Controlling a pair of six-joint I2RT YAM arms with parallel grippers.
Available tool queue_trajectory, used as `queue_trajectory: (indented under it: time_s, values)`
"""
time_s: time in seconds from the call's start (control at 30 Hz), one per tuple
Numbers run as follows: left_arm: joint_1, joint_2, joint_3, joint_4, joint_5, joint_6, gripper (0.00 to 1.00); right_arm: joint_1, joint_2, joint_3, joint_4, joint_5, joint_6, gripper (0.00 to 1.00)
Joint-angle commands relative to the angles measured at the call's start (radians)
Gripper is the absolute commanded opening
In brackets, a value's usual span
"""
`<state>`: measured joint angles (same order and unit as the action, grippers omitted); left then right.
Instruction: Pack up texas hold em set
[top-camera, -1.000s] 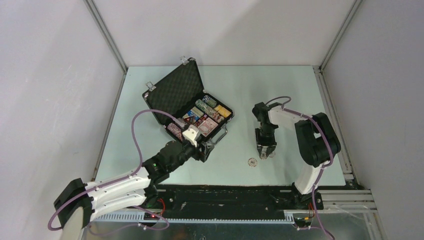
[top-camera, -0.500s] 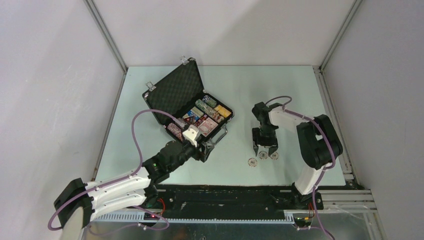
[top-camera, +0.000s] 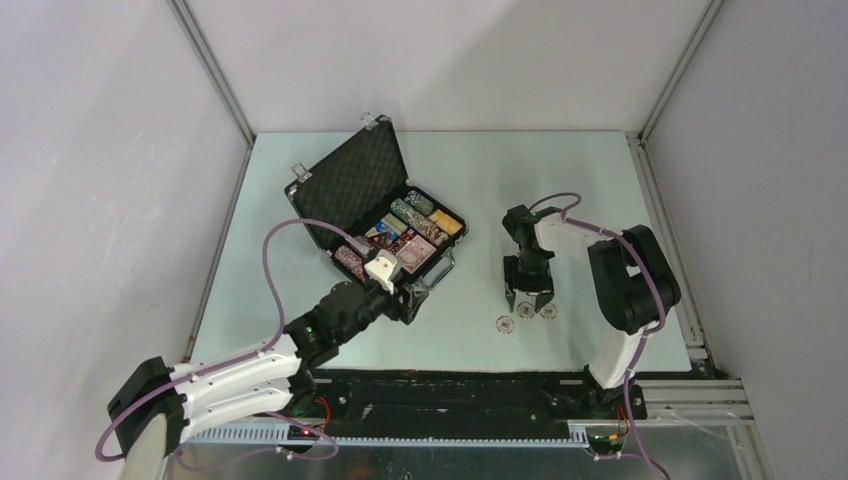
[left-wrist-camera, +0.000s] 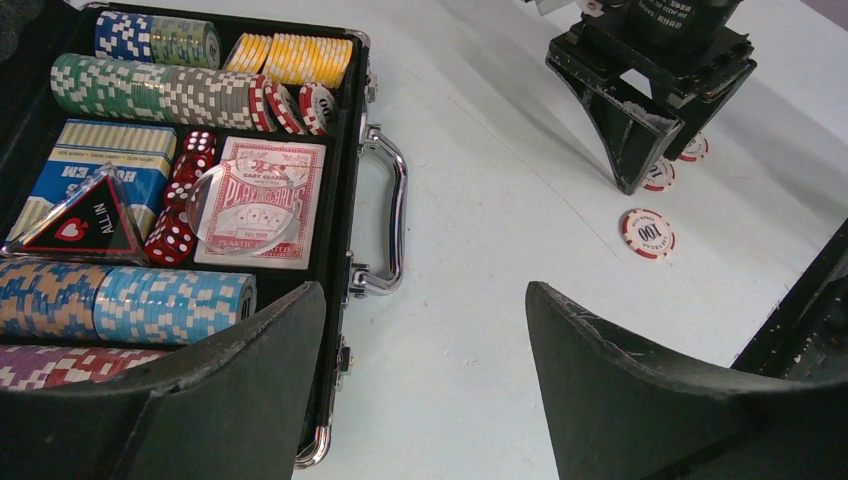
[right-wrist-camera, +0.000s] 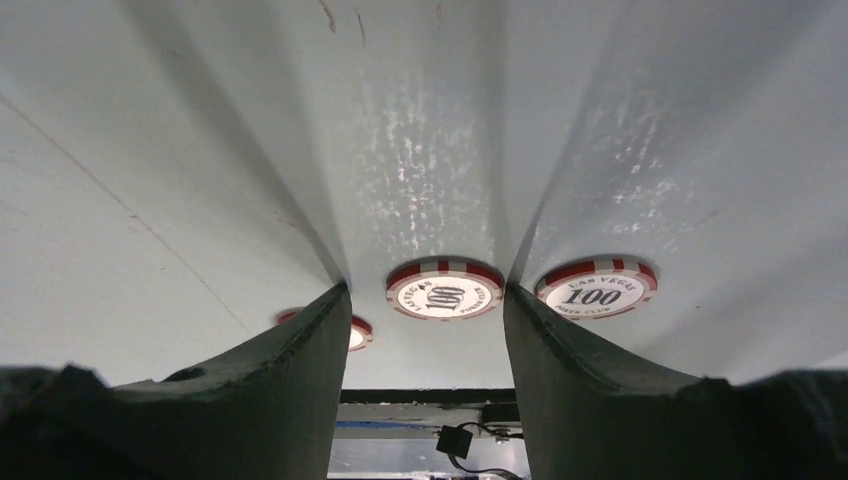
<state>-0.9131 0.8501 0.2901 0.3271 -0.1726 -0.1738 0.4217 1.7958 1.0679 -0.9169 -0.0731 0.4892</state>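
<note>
- The right gripper, jaws apart, straddles the middle chip, which lies flat directly between its tips.
- The left gripper, jaws apart and empty, hangs by the case, farther off.

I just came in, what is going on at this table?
Two robot arms are packing a poker set. The black case lies open, already holding chips, cards and dice. Three loose chips lie on the table; the right gripper stands open, straddling the middle chip. The left gripper is open beside the case handle, holding nothing.
</note>
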Motion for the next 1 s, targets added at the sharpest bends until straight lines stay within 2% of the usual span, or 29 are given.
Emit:
queue_trajectory:
  time_s: [0.0,0.17,0.53,0.73,0.97]
  values:
    - [0.003,-0.02,0.023,0.019,-0.008,0.022,0.81,0.009,0.032,-0.001,0.031,0.017,0.01,0.59]
    - [0.003,-0.022,0.022,0.018,-0.008,0.022,0.81,0.014,0.048,-0.001,0.022,0.037,0.011,0.55]
    - [0.003,-0.015,0.027,0.013,-0.006,0.022,0.81,0.025,-0.004,0.0,0.0,0.004,0.008,0.36]
    - [0.003,-0.012,0.028,0.015,-0.005,0.021,0.81,0.028,-0.087,0.0,-0.039,-0.026,0.009,0.33]
    - [0.003,0.003,0.035,0.019,0.004,0.019,0.81,0.077,-0.102,0.004,-0.063,-0.054,0.026,0.32]
